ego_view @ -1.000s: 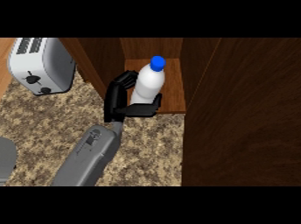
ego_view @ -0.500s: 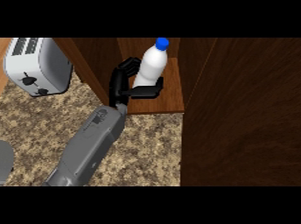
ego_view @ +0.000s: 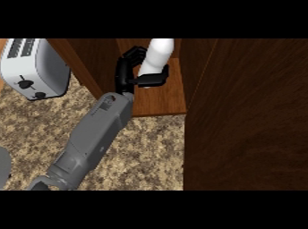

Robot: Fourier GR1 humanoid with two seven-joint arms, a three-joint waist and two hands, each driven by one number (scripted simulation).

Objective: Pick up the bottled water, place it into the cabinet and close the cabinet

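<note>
One bottled water (ego_view: 158,53) in left hand (ego_view: 131,71), inside cabinet (ego_view: 163,96); one toaster (ego_view: 32,67).

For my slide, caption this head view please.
Left hand holds the bottled water inside the open cabinet, toaster alongside.

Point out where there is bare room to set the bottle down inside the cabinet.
Bare shelf lies in front of the robot hand, out to the shelf's front edge. Further in it is crowded: the hand is curled round the bottled water, between the cabinet's side wall and the open door.
</note>
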